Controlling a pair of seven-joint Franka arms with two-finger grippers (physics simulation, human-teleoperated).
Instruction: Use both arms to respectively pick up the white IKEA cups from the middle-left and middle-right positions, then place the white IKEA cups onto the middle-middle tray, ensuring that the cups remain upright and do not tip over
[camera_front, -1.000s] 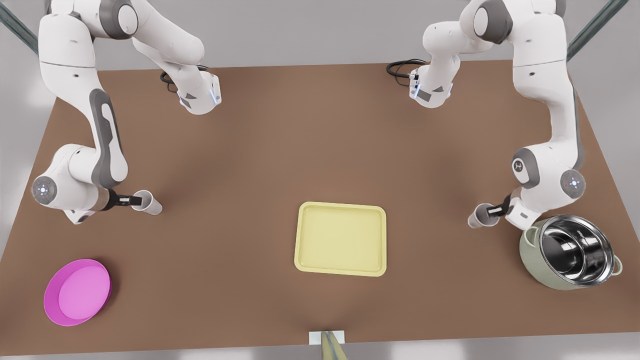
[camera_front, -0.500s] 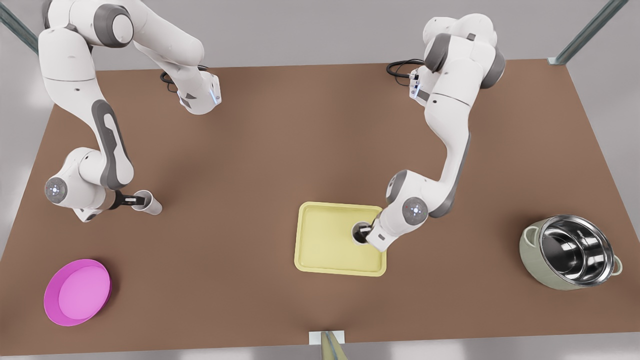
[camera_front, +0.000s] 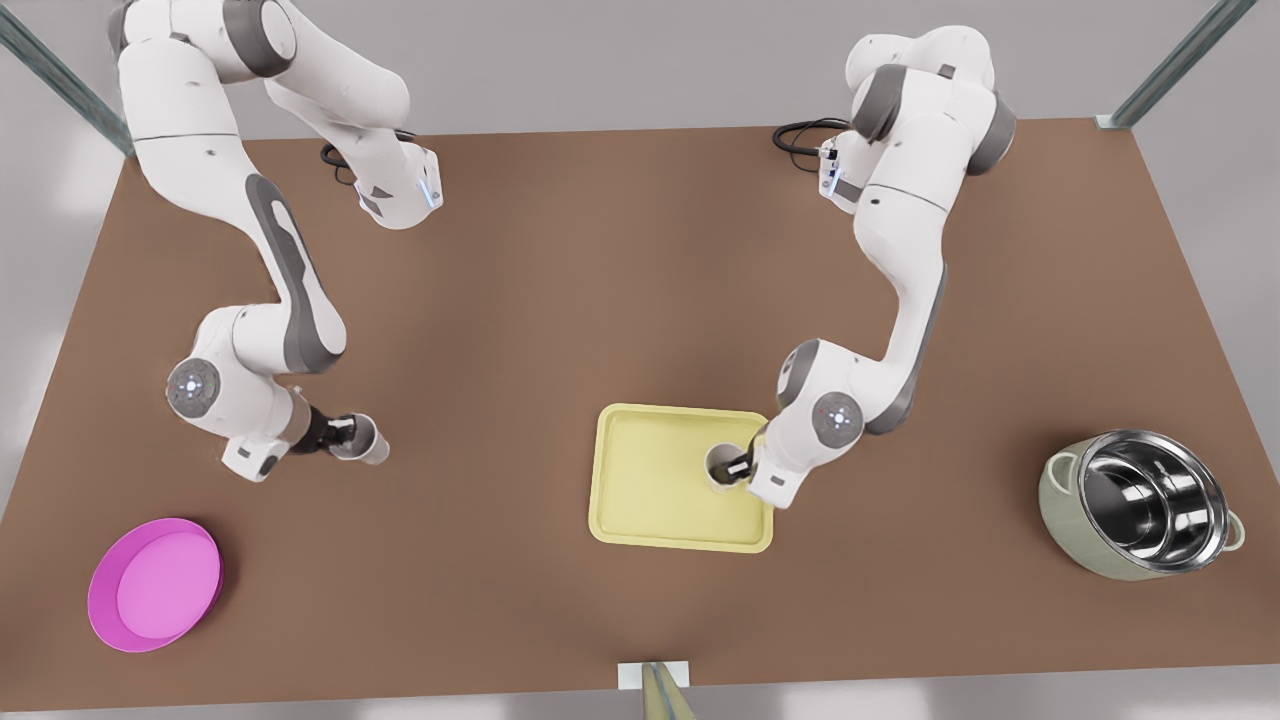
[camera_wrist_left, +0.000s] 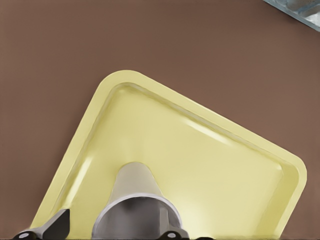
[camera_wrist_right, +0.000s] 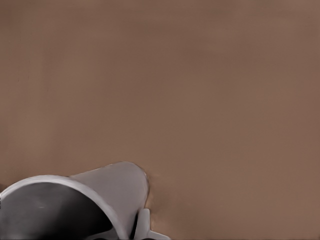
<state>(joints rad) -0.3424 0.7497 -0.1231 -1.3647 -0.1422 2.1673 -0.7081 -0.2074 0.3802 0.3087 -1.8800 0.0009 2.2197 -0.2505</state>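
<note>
On the tray (camera_front: 660, 510), near the edge closest to the steel pot (camera_front: 1140, 503), one white cup (camera_front: 722, 468) stands upright with the left gripper (camera_front: 745, 466) open around its rim; the left wrist view shows that cup (camera_wrist_left: 136, 200) over the yellow tray floor (camera_wrist_left: 210, 170). The other cup (camera_front: 363, 441) is well away from the tray, toward the magenta plate (camera_front: 155, 583), pinched at its rim by the right gripper (camera_front: 345, 434) above bare table (camera_front: 560, 280). The rim contact is the risk, I judge: if the left fingers drag on the wall as they withdraw, the light tumbler could tip or skate against the tray rim; the carried cup could swing in its grip or knock the first one on arrival. Half a second ago the right arm sat farther from the tray; it has since carried its cup closer, while the left arm has barely shifted.
</note>
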